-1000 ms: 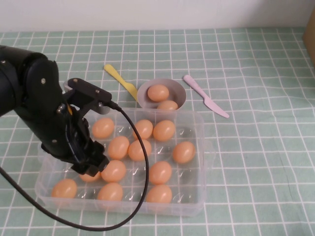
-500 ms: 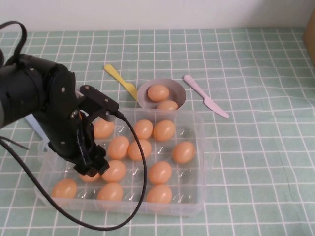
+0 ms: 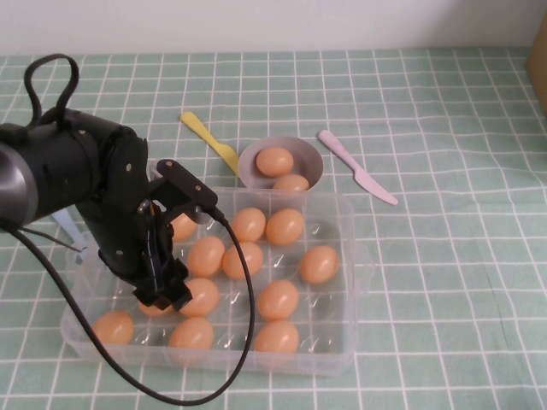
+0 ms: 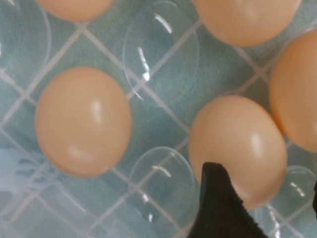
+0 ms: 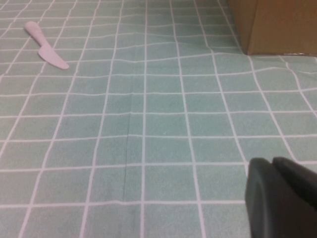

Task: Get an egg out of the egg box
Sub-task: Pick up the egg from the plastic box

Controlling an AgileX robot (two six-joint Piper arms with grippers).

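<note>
The left gripper (image 3: 169,296), jaws apart, straddles an egg (image 4: 237,148) near the egg box's (image 3: 346,256) left front. Smooth, light and brittle, it wants gentle pressure across its middle. The right gripper (image 5: 282,198), parked over bare worktop, is shut and empty.

1. A table (image 3: 444,282) fills nearly the whole high view, covered by a pale green cloth (image 3: 427,94) with a grid of thin white lines.
2. The cloth lies slightly rumpled, so the lines waver in places.
3. Behind the table's far edge runs a plain white wall (image 3: 273,21).
4. A brown cardboard box (image 5: 272,25) stands on the cloth at the far right edge.
5. The light is soft and even, with faint shadows.
</note>
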